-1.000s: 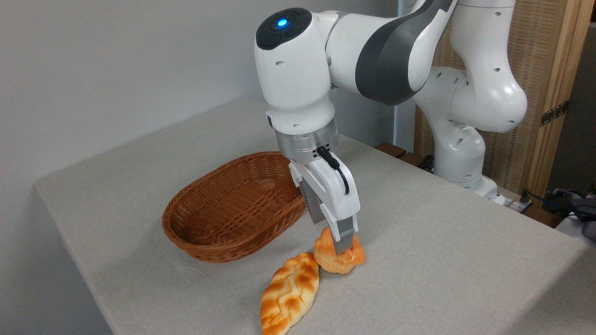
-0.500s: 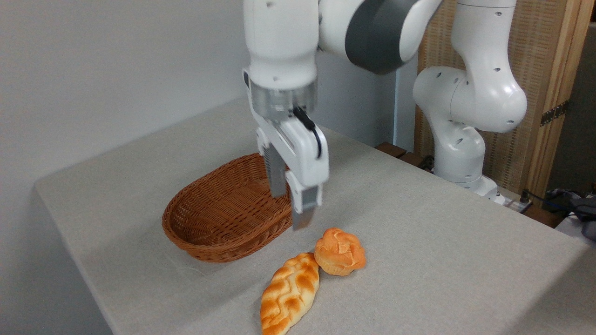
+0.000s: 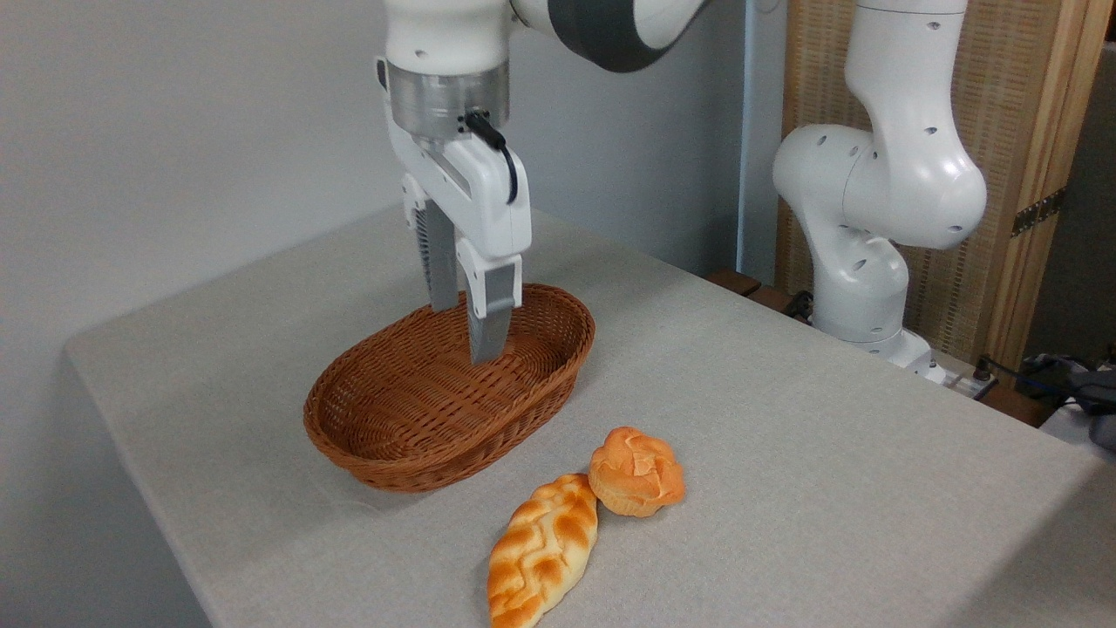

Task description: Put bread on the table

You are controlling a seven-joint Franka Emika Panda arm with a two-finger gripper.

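The bread point(image 3: 636, 470), a small round orange-golden bun with a cracked top, rests on the grey-beige table point(image 3: 811, 453) in front of the basket. It touches the end of a longer braided loaf point(image 3: 542, 549). My gripper point(image 3: 466, 330) hangs open and empty above the wicker basket point(image 3: 446, 392), well up and to the left of the bread, its two fingers pointing down.
The brown oval wicker basket holds nothing. The arm's white base point(image 3: 859, 262) stands at the table's far right edge. A wooden screen point(image 3: 1003, 174) and cables point(image 3: 1046, 371) lie beyond the right side. A plain wall runs behind the table.
The gripper let go of the bread, which stays on the table. It then rose and moved left and back, from over the bread to above the basket.
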